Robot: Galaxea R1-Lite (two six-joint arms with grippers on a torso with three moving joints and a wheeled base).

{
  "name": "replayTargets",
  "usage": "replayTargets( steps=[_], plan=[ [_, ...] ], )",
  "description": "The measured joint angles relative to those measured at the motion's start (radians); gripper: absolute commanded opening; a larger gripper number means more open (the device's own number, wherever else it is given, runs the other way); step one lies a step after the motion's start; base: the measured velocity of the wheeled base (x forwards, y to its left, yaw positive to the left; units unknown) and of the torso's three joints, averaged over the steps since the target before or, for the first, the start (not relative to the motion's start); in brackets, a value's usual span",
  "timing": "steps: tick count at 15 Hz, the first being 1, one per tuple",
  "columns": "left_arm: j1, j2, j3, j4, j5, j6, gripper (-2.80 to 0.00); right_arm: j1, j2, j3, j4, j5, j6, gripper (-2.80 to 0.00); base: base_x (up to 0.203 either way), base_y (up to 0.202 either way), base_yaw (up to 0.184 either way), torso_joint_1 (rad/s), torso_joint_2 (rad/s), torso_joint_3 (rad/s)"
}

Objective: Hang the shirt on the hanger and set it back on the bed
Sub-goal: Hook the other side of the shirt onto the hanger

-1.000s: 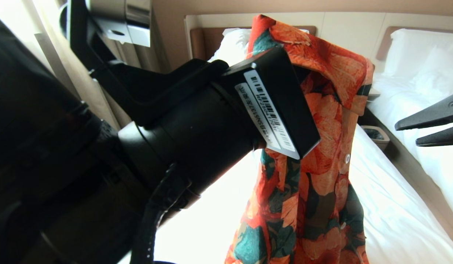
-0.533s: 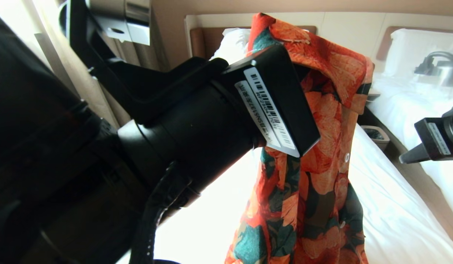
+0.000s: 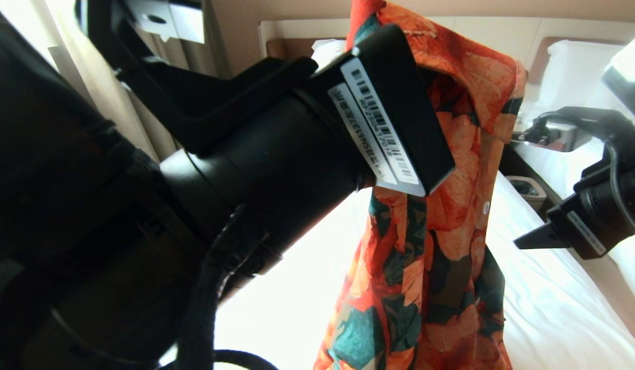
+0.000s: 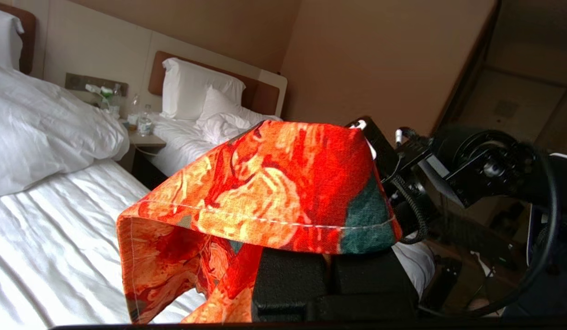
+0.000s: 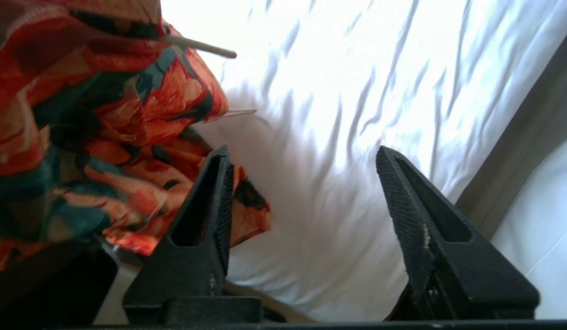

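A: Which parts fill the head view?

B: The left arm's black wrist housing takes up the centre and left. Past it hangs the short-sleeved shirt with big orange flowers on dark green (image 3: 446,246), raised in the air above the large bed with white sheets (image 3: 543,288). The shirt drapes downward from its collar, open front edge and small white buttons toward the robot's right.

A: How do the jaws of the left gripper (image 4: 331,270) stand?

B: Clenched. In the left wrist view the shirt's orange collar fabric folds over the two black fingers, which sit pressed together with cloth pinched between them.

A: And the right gripper (image 5: 302,160)?

B: Released. The right wrist view shows its two black ribbed fingers (image 5: 403,206) spread well apart with white sheet and a corner of the shirt visible between them. One finger stands just beside the shirt's hanging cloth; whether it touches cannot be told. In the head view this arm enters from the right edge, beside the shirt.

A: Is the thin cream-white wire-like hanger (image 5: 201,46) visible?

B: Partly. In the right wrist view a pale rod pokes out of the bunched fabric, and a second thin tip shows lower at the cloth's edge. The rest is hidden inside the shirt.

A: Surroundings?

B: A second white bed with pillows (image 4: 201,119) lies to the right, across a narrow gap holding a small waste bin (image 3: 525,190).
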State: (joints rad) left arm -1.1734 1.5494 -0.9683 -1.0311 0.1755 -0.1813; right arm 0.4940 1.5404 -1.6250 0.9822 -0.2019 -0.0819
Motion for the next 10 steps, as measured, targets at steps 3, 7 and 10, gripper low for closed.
replayTargets(
  steps=[3,7,10],
  plan=[
    [0.0,0.0,0.011,0.001,0.0,0.0,-2.8,-0.003,0.002,0.028,-0.097,-0.008,-0.184,0.0,0.0,0.0,0.0,0.0,0.0,0.0],
    [0.0,-0.001,0.012,0.002,0.0,0.0,-2.8,0.003,0.02,0.03,-0.225,-0.029,-0.352,0.0,0.0,0.0,0.0,0.0,0.0,0.0],
    [0.0,-0.002,0.011,0.001,-0.001,0.0,-2.8,0.003,0.032,0.06,-0.218,-0.029,-0.394,0.0,0.0,0.0,0.0,0.0,0.0,0.0]
  ],
)
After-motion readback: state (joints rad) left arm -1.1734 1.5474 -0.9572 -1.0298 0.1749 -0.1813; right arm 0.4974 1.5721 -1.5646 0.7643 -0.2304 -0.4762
